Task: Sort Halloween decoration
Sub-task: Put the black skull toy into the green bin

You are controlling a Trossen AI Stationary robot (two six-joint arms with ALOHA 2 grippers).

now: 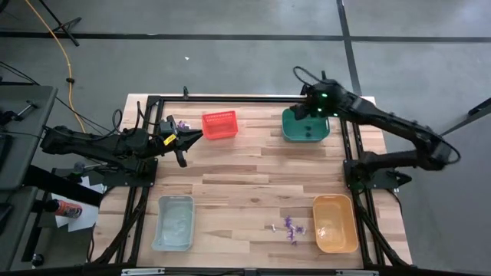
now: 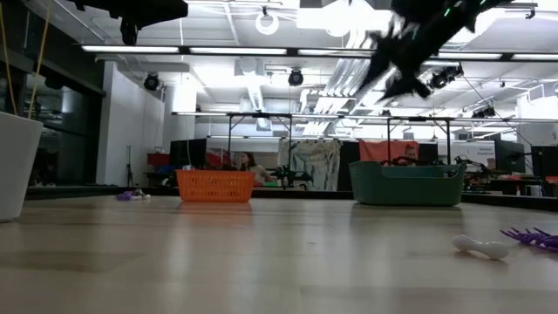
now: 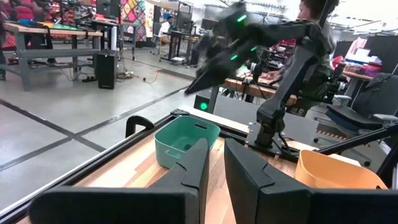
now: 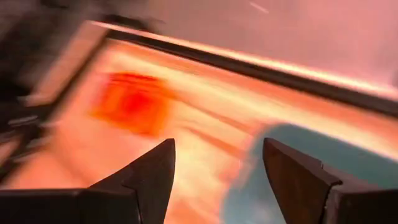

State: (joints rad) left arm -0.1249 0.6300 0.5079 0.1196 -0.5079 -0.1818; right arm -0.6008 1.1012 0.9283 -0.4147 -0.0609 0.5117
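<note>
Several tiny purple trinkets lie on the table near its near edge, just left of the orange bin; they also show in the low view. One more purple trinket lies at the far left, also seen in the low view. I cannot make out the small dark one. My right gripper is open and empty above the far-left rim of the green bin. My left gripper is shut and empty, held above the table left of the red bin, pointing right.
A light grey bin stands at the near left. A small white piece lies beside the purple trinkets. A black frame runs along the table's far edge and sides. The table's middle is bare wood. People show in the room behind.
</note>
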